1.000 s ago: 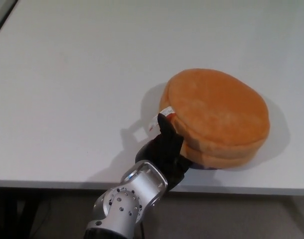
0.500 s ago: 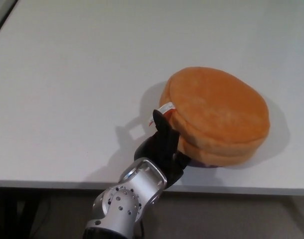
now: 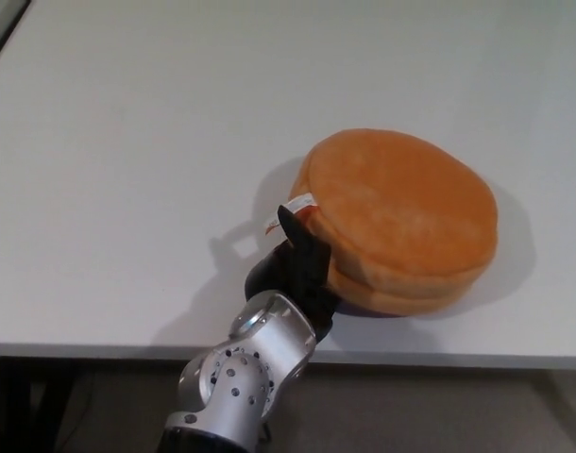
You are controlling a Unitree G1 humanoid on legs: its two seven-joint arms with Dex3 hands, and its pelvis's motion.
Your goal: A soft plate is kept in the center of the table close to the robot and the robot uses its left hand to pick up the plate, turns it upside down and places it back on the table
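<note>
Table (image 3: 127, 142) first: white surface is being shown filling nearly the whole head view, with wide bare room lying to the left and far side, and the near edge running just below the action. Plate (image 3: 401, 212) next: the soft orange disc is being seen near the front centre-right of the table, its broad plush face turned up and tilted, its thick rim being pinched at the near-left side. Compared with a second ago, the plate is being drawn a little to the left and slightly up, and the wrist is being rotated with it. That is being read as the turn-over being carried on, not finished; whether the far rim is resting on the surface cannot be told. Left hand (image 3: 297, 269) is being seen clamped on the plate's rim, a dark finger lying across the edge beside the small white tag (image 3: 297, 203). Right hand is not being shown at all. On room: the plate is being held close to the near edge, so any set-down is being judged safer further in, where plenty of open surface is being offered
</note>
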